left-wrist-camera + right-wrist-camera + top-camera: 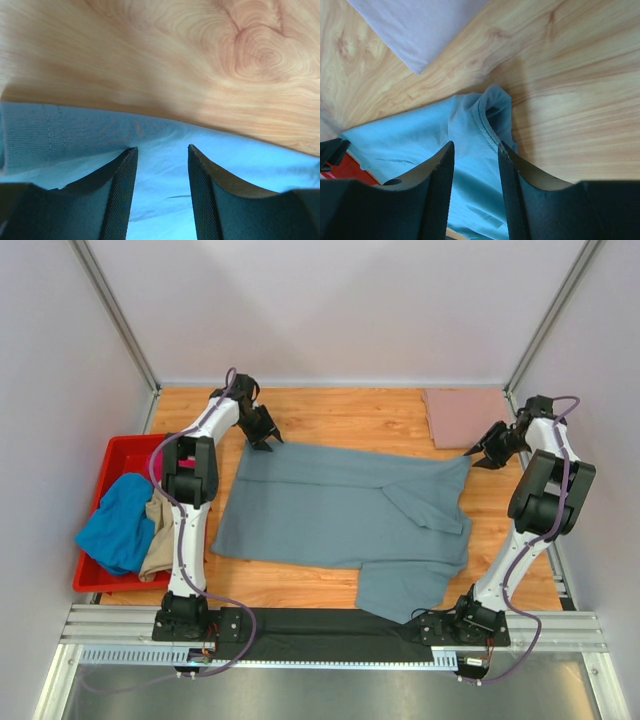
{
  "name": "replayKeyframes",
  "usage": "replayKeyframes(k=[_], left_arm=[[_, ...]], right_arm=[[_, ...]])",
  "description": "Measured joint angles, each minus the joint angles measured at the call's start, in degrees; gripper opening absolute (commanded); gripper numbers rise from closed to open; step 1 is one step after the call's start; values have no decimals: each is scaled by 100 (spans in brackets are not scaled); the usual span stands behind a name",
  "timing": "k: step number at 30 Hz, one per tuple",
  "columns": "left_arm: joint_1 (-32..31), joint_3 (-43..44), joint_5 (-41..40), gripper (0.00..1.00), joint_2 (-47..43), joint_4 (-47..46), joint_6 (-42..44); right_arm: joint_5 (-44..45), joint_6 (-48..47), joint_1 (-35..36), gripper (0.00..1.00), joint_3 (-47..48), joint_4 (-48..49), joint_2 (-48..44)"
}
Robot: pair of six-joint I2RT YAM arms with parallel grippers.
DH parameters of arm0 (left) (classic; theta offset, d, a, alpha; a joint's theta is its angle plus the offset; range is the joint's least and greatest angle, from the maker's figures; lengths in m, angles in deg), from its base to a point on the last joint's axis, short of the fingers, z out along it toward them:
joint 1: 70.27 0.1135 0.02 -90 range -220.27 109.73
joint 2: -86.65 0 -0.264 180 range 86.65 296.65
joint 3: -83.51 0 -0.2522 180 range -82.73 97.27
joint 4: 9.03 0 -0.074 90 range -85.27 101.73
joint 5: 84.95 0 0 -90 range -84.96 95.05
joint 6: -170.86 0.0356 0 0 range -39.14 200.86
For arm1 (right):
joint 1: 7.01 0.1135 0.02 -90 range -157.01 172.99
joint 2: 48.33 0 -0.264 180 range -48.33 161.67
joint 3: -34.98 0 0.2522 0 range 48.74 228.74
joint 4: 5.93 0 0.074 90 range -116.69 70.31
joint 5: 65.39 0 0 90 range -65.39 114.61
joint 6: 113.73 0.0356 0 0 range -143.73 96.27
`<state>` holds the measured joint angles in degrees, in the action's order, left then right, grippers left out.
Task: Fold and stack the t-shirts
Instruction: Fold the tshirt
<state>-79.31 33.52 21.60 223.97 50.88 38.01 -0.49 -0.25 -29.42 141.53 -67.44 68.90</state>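
Hovering with jaws apart, the left gripper (264, 434) and right gripper (486, 454) sit at the upper corners of the grey-blue t-shirt (340, 515) spread mid-frame on the surface (340, 410), whose bunched upper-right corner could, I reckon, slip a shallow pinch.

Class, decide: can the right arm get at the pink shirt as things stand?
Probably yes: the pink shirt lies uncovered just beyond the open right pincer, with only bare table between them.
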Motion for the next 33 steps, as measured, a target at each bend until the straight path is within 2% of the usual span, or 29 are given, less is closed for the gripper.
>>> replayKeyframes(k=[8,13,19,24,30,33], left_arm=[[26,28,98,52,59,-146,-79],[68,232,103,52,186,-31,-186],[76,293,11,52,212,59,-334],[83,341,-98,52,227,140,-437],[111,341,-7,52,227,125,-437],[116,365,-26,52,227,138,-435]], right_arm=[[59,-79,0,19,-442,208,42],[402,-35,0,9,-533,326,271],[833,59,0,4,-586,295,332],[916,103,11,8,-570,269,332],[737,-109,11,34,-575,267,190],[476,-258,9,38,-575,275,28]])
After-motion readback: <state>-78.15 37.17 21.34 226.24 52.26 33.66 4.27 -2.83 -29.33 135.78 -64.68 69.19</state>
